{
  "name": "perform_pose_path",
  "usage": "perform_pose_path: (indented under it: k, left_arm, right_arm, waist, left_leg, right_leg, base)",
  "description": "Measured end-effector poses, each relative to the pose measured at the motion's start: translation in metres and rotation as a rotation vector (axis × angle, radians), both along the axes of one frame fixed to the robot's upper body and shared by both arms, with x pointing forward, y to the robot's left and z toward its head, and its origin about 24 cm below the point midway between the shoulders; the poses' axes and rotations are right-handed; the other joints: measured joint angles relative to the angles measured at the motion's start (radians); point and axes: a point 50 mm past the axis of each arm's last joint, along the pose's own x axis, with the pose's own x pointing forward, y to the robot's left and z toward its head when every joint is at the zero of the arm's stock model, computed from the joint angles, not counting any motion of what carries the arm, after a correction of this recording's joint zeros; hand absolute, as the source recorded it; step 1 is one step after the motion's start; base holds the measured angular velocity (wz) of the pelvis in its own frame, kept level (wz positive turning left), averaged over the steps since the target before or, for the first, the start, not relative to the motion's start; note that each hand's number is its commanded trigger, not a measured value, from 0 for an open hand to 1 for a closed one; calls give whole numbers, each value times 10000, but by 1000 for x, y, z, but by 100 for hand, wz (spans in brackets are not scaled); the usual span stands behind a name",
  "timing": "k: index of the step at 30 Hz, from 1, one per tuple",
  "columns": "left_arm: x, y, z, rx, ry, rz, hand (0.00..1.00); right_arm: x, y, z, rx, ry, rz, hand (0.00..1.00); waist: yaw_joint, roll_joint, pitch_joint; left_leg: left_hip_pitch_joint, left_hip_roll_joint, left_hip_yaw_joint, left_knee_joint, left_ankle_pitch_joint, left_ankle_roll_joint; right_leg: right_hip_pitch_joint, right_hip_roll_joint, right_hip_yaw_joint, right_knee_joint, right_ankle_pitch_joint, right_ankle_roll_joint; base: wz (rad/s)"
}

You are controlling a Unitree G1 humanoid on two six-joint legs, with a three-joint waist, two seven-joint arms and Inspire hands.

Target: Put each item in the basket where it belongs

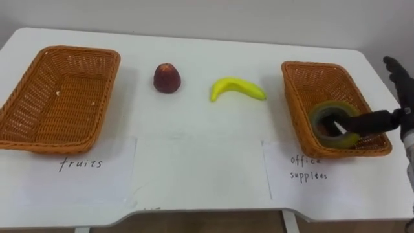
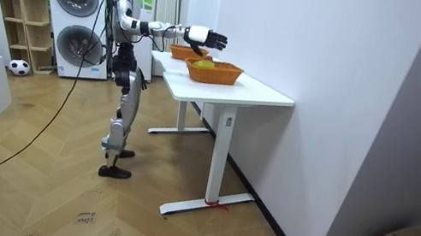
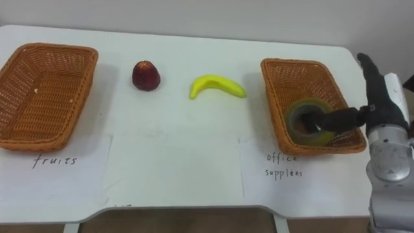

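A roll of clear tape (image 1: 323, 110) lies in the right wicker basket (image 1: 317, 65), above a paper label reading office supplies (image 1: 309, 167). My right hand (image 3: 385, 97) hovers at that basket's right side, open with straight fingers, and its dark thumb (image 1: 372, 121) reaches into the roll's hole. A dark red apple (image 1: 167, 78) and a yellow banana (image 1: 236, 88) rest on the white table (image 1: 194, 149) between the baskets. The left wicker basket (image 1: 77, 50), labelled fruits (image 1: 81, 164), holds nothing. In the room view I stand at the table's side with my right hand (image 2: 205, 39) out over a basket (image 2: 213, 72).
The table's front edge (image 1: 207, 213) runs just below the paper labels. In the room view a wall is close behind the table, and washing machines (image 2: 71, 20) stand behind me.
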Motion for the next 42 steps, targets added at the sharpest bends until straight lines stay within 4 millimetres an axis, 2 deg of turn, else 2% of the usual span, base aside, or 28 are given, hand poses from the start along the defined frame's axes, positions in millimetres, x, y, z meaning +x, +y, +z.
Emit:
perform_pose_path:
  k: [2, 12, 15, 19, 25, 28, 32, 34, 37, 42]
  left_arm:
    - [0, 0, 0, -5, 8, -6, 0]
    - [-14, 3, 0, 296, 239, 182, 0]
    - [-18, 3, 0, 413, 329, 222, 0]
    - [-20, 3, 0, 484, 414, 196, 0]
    - [-22, 2, -2, 603, 691, 188, 0]
    - [-24, 1, -3, 605, 814, 191, 0]
    - [-19, 2, -3, 594, 878, -41, 0]
    - [-17, 3, -3, 588, 905, -175, 0]
    - [-13, 2, -3, 522, 892, -277, 0]
    - [-20, 2, -4, 411, 1123, -233, 0]
  right_arm:
    - [6, 2, 10, -61, -398, 19, 0]
    - [5, 20, 50, -666, -2204, 572, 0]
    - [5, 20, 51, -601, -2338, 511, 0]
    - [5, 21, 51, -577, -2512, 355, 0]
    - [10, 36, 44, 210, -2513, 896, 0]
    - [13, 48, 40, 288, -2335, 1372, 0]
    - [23, 57, 36, 879, -2134, 1775, 0]
    - [27, 62, 38, 1112, -2205, 1988, 0]
    - [35, 64, 44, 1702, -2476, 2152, 0]
    - [36, 59, 35, 2412, -2302, 1839, 0]
  waist:
    - [13, -35, -7]
    - [283, -137, -62]
    - [395, -163, -76]
    - [676, -182, -52]
    - [834, -292, 17]
    - [932, -366, -22]
    - [1075, -361, -3]
    - [1081, -369, -11]
    - [1108, -330, 29]
    - [1082, -290, 43]
  left_leg:
    - [-29, 0, -8, 0, 0, 0]
    - [-22, -15, -40, 2, -1, 0]
    - [-5, -13, -34, 6, 0, 0]
    - [-38, -9, -63, 12, 0, 0]
    - [-227, -7, -87, 137, 0, -1]
    - [-513, 1, -67, 201, 6, -6]
    - [-616, -15, -163, 248, 6, -4]
    - [-734, -15, -207, 303, 8, -7]
    - [-898, -8, -251, 397, 10, -8]
    - [-900, -10, -341, 391, 10, -6]
  right_leg:
    - [-11, 2, -26, 12, 0, 0]
    - [-6, 11, -56, 13, 0, 0]
    - [10, 10, -40, 16, 0, 0]
    - [20, 10, -28, 19, 0, 0]
    - [-103, 16, -34, 20, 2, -2]
    - [-359, 25, -14, 17, 42, -68]
    - [-388, 24, -110, -1, 56, -86]
    - [-497, 24, -189, 7, 56, -86]
    - [-610, 10, -246, -12, 60, -92]
    - [-558, -3, -326, -24, 59, -91]
  base:
    - [0]
    - [1]
    - [0]
    - [0]
    - [1]
    - [-3]
    - [7]
    - [10]
    - [8]
    - [7]
